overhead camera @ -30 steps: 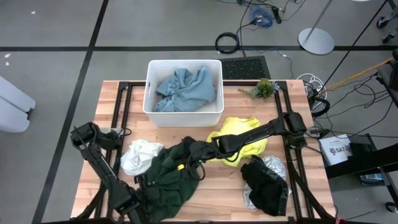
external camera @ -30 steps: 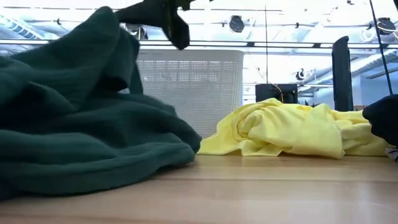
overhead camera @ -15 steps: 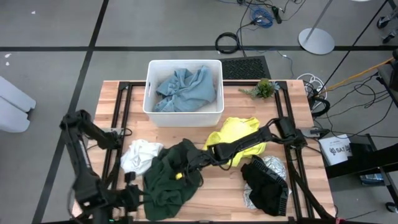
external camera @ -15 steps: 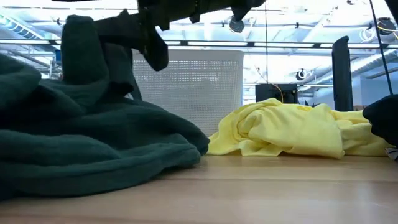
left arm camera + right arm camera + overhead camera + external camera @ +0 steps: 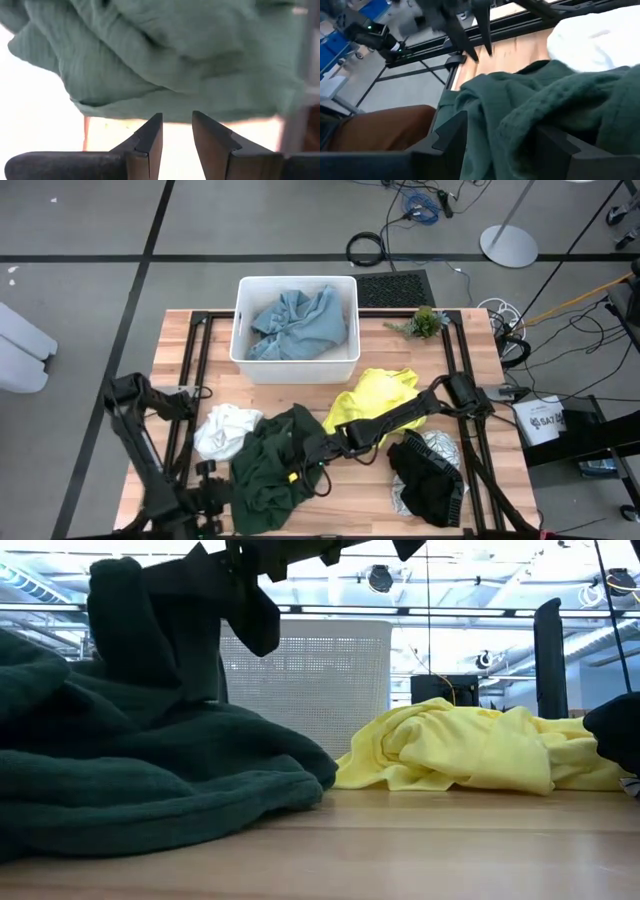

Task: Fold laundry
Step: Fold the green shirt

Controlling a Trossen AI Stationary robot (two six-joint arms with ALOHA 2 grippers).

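Near the front middle of the wooden table [image 5: 180, 455] lies the dark green garment [image 5: 268, 470], heaped in soft folds. The right gripper [image 5: 308, 455] reaches across from the right side and has its fingers closed on a bunch of this green cloth, which stands up in a raised peak in the low view [image 5: 150, 630]; the right wrist view shows the fabric pressed between its two fingers [image 5: 451, 132]. The left gripper [image 5: 213, 498] sits at the near left edge of the table, just beside the green heap, its fingers a little apart and holding nothing, with green cloth ahead of them [image 5: 160, 65]. A small white cloth [image 5: 225, 430] touches the green garment's far left side. The bright yellow garment [image 5: 378, 395] lies to the right, under the right arm. A black garment [image 5: 425, 475] rests on a grey-white patterned cloth [image 5: 440, 445] at the near right. The light blue garment [image 5: 298, 320] fills the white tub [image 5: 240, 330] at the far side.
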